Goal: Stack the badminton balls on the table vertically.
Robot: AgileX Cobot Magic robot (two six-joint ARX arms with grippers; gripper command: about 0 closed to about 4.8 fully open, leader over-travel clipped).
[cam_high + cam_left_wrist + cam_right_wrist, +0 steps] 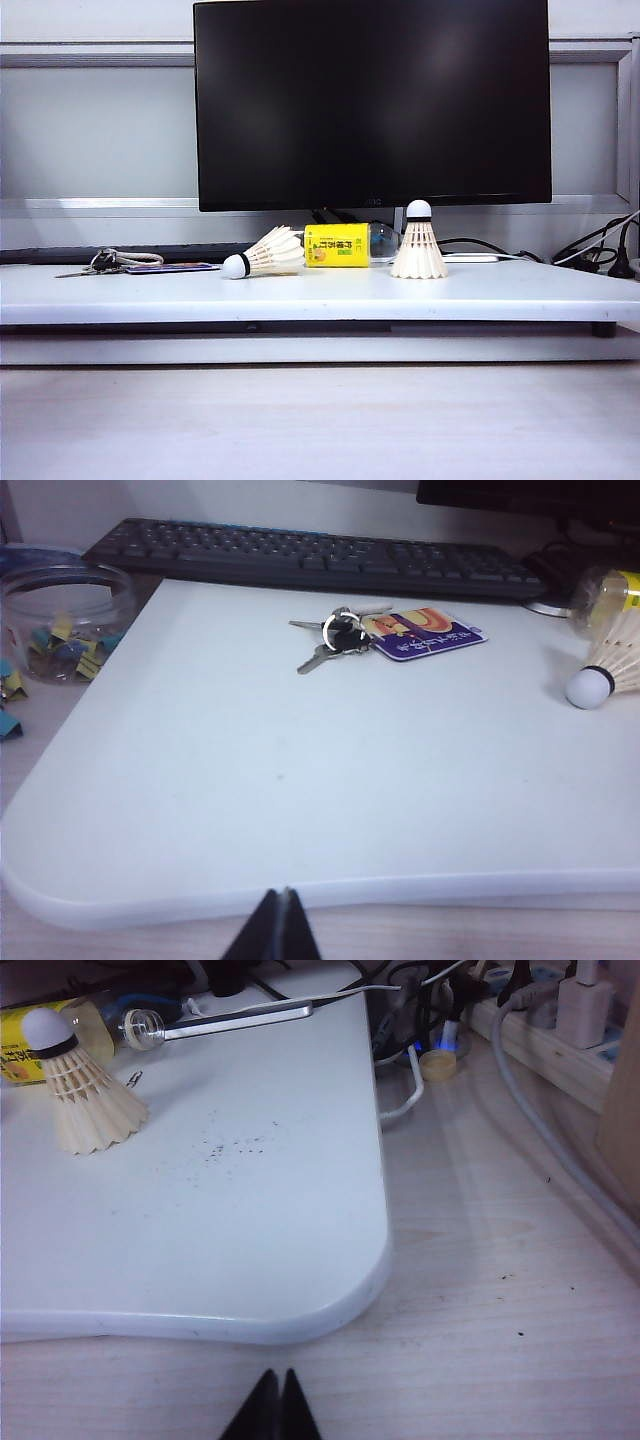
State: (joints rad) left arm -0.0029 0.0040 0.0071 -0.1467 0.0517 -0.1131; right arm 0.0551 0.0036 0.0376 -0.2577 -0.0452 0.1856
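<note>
Step in hand: none begun. White feather shuttlecock (264,255) is lying centre-left on white counter (300,295); its twin (419,243) is standing centre-right. Left tool (276,925) and right tool (274,1405) are waiting closed, empty, well short. Next: reopening, grasping the lying one.

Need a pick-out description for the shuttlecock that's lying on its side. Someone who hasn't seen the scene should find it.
Start at the big black monitor above the wide white desktop board. Below its lower left corner, left of the yellow-labelled bottle, lies a white feather shuttlecock. Unlike the other white shuttlecock, which stands upright on its skirt right of the bottle, this one is tipped over, its black-banded cork tip pointing left.
</note>
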